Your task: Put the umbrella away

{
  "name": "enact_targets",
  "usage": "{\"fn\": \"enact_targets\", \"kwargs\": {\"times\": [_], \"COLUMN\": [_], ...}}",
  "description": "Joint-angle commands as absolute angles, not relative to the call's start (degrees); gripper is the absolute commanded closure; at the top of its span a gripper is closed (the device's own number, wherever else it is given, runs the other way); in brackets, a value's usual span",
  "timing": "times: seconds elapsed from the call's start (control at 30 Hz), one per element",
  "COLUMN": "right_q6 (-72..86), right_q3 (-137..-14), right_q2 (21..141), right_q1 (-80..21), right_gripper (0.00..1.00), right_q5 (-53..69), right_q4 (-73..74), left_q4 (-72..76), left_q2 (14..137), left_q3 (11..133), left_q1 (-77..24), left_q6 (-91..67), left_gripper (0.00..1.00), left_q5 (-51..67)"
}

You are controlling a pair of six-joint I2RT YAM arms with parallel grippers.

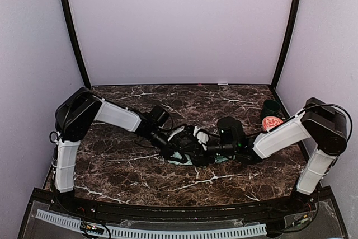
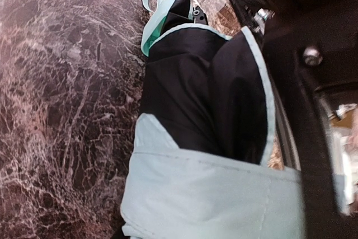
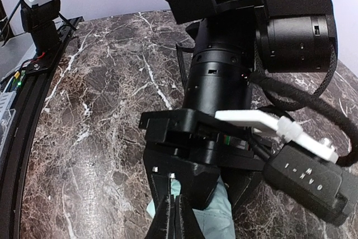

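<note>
- Top external view: the umbrella [image 1: 180, 157] lies around the middle of the dark marbled table [image 1: 123, 177], with both arms reaching in over it from either side. Only slivers of its pale mint fabric show below the grippers.
- The left gripper [image 1: 192, 148] sits right on the umbrella. How wide its jaws stand, and whether they have hold of it, cannot be told.
- Left wrist view: the umbrella [image 2: 201, 99] fills the frame, lying on the marble. It shows black fabric edged in mint, a broad mint panel closest to the camera, and a thin mint loop at its far end. This fabric hides the gripper's own fingers.
- Right wrist view: the right gripper [image 3: 173, 219] has its fingers pressed together, and nothing can be made out between them. Mint fabric of the umbrella [image 3: 222, 215] lies just behind them, under the left arm's wrist.
- A dark green cup [image 1: 272, 106] stands near the far right corner of the table. Its inside is too dark to tell what it holds.
- An orange-and-white bowl [image 1: 272, 122] sits just beside the cup on the near side, close to the right edge. It is too small here to tell its contents.
</note>
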State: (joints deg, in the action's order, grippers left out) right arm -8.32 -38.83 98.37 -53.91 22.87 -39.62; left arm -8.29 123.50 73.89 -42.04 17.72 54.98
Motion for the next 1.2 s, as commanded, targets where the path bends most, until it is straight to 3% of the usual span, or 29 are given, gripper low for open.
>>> {"fn": "enact_targets", "kwargs": {"times": [0.0,0.5,0.67,1.03,1.17], "right_q6": [-9.73,-12.55,-10.57,-10.48,-11.38], "right_q3": [-39.84,-42.67,-42.92,-47.75,-48.69], "right_q2": [96.63,102.49,104.5,110.14,111.57], "right_q1": [-55.46,-51.3,-48.49,-46.04,-45.77], "right_gripper": [1.0,1.0,1.0,1.0,1.0], "right_q5": [26.7,33.11,31.41,31.6,30.49], "right_q4": [-36.98,-18.48,-18.13,-16.92,-15.63], "left_q4": [-18.18,-13.92,-12.48,-15.9,-13.77], "left_q2": [130.32,130.36,129.38,128.37,125.4], "left_q3": [74.12,73.17,71.89,72.27,70.44], "left_q1": [-39.21,-37.78,-37.65,-36.9,-35.73], "left_q6": [12.96,10.04,10.03,17.31,17.37], "left_gripper": [0.98,0.99,0.64,0.02,0.01], "left_q5": [51.12,51.65,50.65,53.04,49.12]}}
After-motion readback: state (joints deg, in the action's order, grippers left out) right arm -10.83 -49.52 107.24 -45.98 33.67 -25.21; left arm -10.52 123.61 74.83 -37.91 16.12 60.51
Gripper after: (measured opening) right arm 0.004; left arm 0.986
